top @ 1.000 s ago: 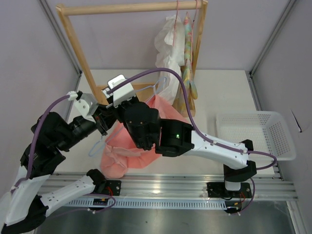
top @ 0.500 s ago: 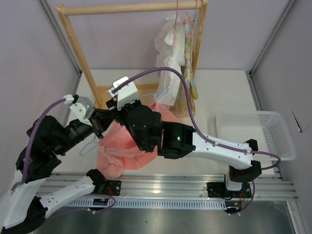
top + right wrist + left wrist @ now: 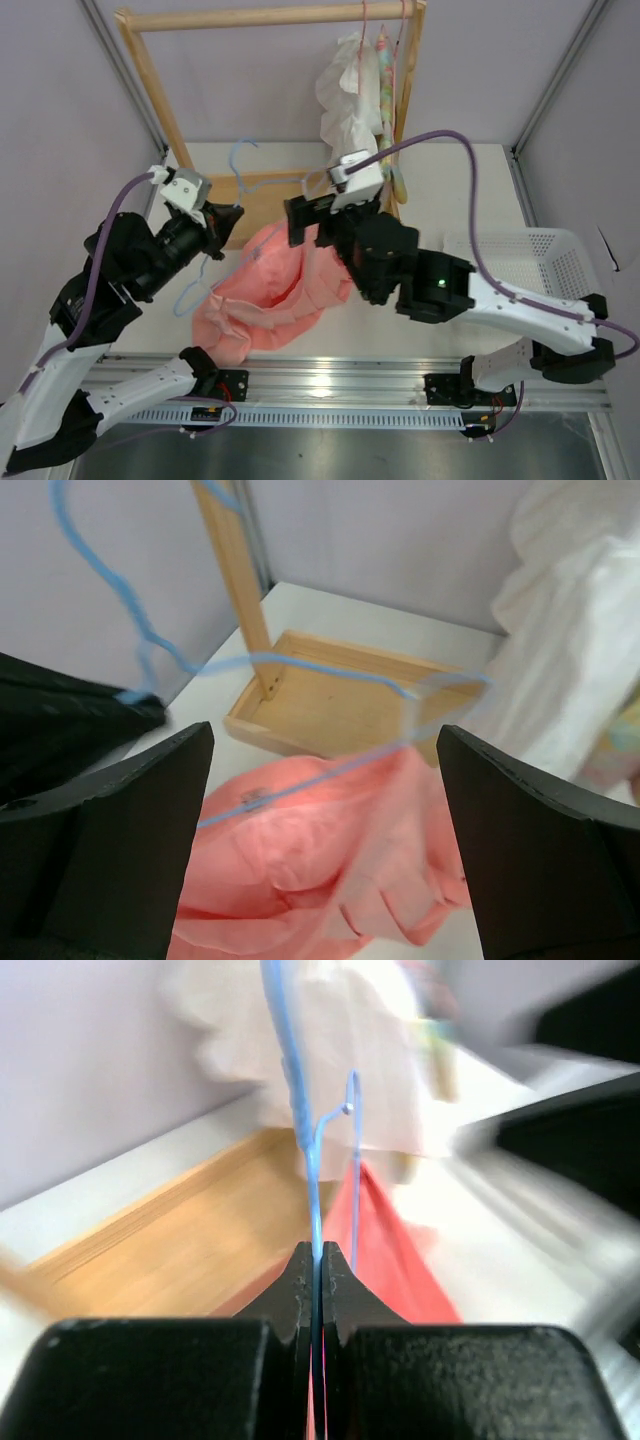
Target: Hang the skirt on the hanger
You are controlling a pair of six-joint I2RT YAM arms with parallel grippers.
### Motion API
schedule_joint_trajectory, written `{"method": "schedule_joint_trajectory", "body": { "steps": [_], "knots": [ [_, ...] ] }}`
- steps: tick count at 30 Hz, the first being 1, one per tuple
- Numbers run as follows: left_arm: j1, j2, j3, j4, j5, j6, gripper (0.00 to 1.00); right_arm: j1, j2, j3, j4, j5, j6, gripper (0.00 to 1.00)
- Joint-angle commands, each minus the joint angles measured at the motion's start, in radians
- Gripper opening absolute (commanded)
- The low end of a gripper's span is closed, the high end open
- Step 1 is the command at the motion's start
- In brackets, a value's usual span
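The light-blue wire hanger [image 3: 262,183] is tilted in the air, hook [image 3: 240,150] up. My left gripper [image 3: 226,218] is shut on its wire, which runs between the jaws [image 3: 317,1252] in the left wrist view. The salmon-pink skirt [image 3: 270,290] hangs by its upper part from the hanger's lower wire and right end, and the rest slumps on the table. My right gripper [image 3: 328,215] is wide open just right of the skirt's top with nothing between its fingers [image 3: 130,830]. The skirt [image 3: 300,870] and the hanger wire [image 3: 300,670] lie ahead of it.
A wooden clothes rack [image 3: 160,110] stands at the back, its base [image 3: 190,1230] just behind the hanger. A white ruffled garment [image 3: 345,100] and a pastel garment [image 3: 385,110] hang from its right side. A white basket [image 3: 530,270] sits at the right.
My right gripper opened, let go of the skirt and drew back to the right. My left gripper held the hanger roughly in place, and the skirt now hangs from it.
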Motion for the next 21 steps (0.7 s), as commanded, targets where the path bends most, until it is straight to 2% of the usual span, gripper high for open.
{"method": "schedule_joint_trajectory", "body": {
  "steps": [1, 3, 4, 5, 10, 15, 18, 21],
  "knots": [
    [0.019, -0.02, 0.101, 0.092, -0.22, -0.018, 0.0, -0.072, -0.182, -0.044, 0.007, 0.033, 0.069, 0.99],
    [0.019, -0.018, 0.094, 0.103, -0.181, -0.021, 0.0, -0.115, -0.223, -0.058, -0.027, -0.061, 0.11, 0.99],
    [0.019, -0.019, 0.092, 0.108, -0.181, -0.021, 0.0, -0.172, -0.23, -0.055, -0.053, -0.169, 0.161, 0.99],
    [0.019, -0.019, 0.083, 0.117, -0.187, -0.026, 0.0, -0.183, -0.237, -0.056, -0.07, -0.185, 0.176, 0.99],
    [0.019, 0.02, 0.095, 0.18, -0.334, -0.009, 0.0, -0.233, -0.291, -0.102, -0.103, -0.204, 0.215, 0.99],
    [0.021, 0.12, 0.255, 0.256, -0.462, 0.074, 0.0, -0.264, -0.334, -0.142, -0.126, -0.224, 0.244, 0.99],
    [0.024, 0.171, 0.27, 0.382, -0.496, 0.149, 0.0, -0.29, -0.354, -0.161, -0.148, -0.239, 0.253, 1.0],
    [0.065, 0.289, 0.391, 0.391, -0.456, 0.193, 0.0, -0.318, -0.377, -0.181, -0.159, -0.261, 0.265, 0.99]
  ]
}}
